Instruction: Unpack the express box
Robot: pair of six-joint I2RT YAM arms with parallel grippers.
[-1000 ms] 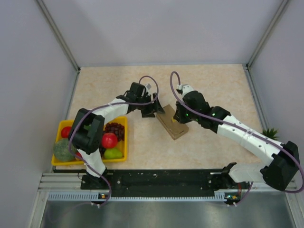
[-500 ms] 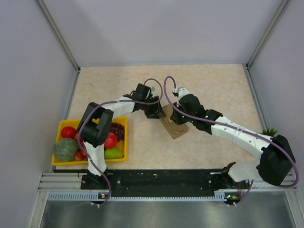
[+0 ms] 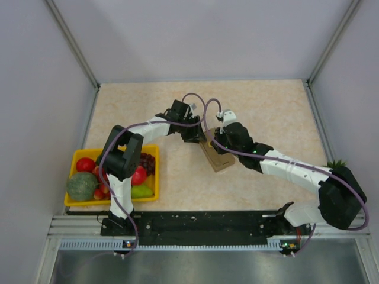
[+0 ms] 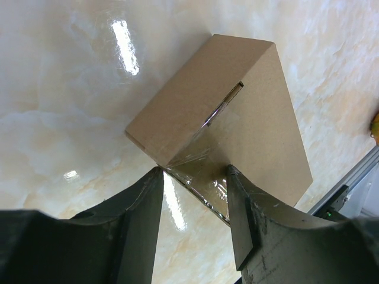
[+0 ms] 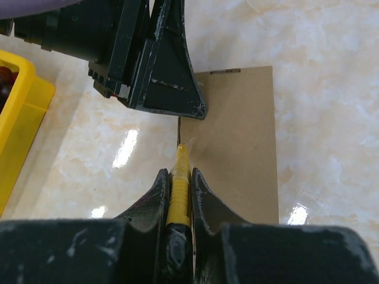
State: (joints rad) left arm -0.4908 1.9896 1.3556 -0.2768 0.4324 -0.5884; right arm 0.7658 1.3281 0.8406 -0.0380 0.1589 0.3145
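Note:
The express box [image 3: 218,158], a flat plain brown carton, lies closed on the table's middle. In the left wrist view the express box [image 4: 243,112] has clear tape [image 4: 204,174] over its near edge. My left gripper [image 4: 194,177] is part open, its fingers straddling that taped corner; it also shows in the top view [image 3: 195,135]. My right gripper [image 5: 177,173] is shut on a yellow-handled cutter [image 5: 179,189], whose tip touches the left edge seam of the box [image 5: 237,136]. In the top view my right gripper [image 3: 214,144] is over the box's far end, close to the left gripper.
A yellow fruit tray [image 3: 118,202] with several fruits sits at the near left, its corner in the right wrist view [image 5: 18,118]. A small green plant [image 3: 337,164] is at the right edge. Walls enclose the table on three sides.
My right gripper has moved left along the box toward the left gripper, with the cutter in it. My left gripper has shifted slightly toward the box's far corner.

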